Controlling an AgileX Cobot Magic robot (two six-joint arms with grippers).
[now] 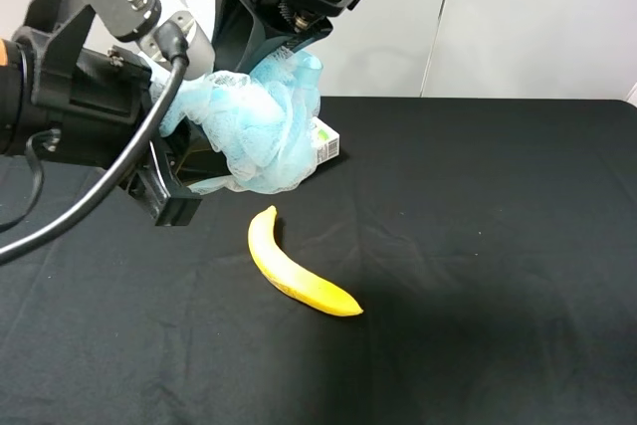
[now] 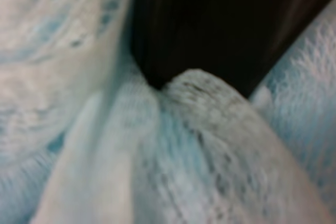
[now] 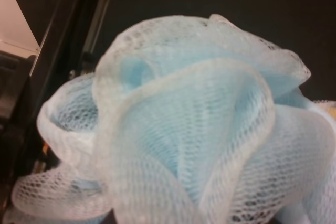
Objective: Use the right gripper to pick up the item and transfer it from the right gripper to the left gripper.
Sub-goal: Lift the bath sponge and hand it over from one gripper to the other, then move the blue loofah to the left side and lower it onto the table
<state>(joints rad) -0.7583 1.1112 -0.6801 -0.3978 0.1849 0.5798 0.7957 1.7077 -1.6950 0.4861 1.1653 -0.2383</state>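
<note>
Slipping free is the main danger for the fluffy light-blue and white mesh bath pouf (image 1: 261,131). Its ruffled netting squashes easily. If the glossy black right end effector (image 1: 299,47) lets go before the left end effector (image 1: 184,151), the one with the grey metal mount, grips more than a loose outer ruffle, the pouf would likely drop onto the black tabletop (image 1: 498,246). It would land near the curved yellow banana (image 1: 299,276) or the small white-and-green carton (image 1: 326,141). A strand of mesh could also snag on a claw as the arms part — that would drag the pouf back out.

The pouf hangs in the air directly below the right end effector, whose fingers appear clamped on its top ruffles. It bulges against the left end effector, which sits at the pouf's side with one black finger reaching beneath it. The left wrist view is filled with blurred netting right up against the lens, so the pouf seems to lie deep between that end effector's fingers — but whether they have closed on it I cannot tell.
</note>
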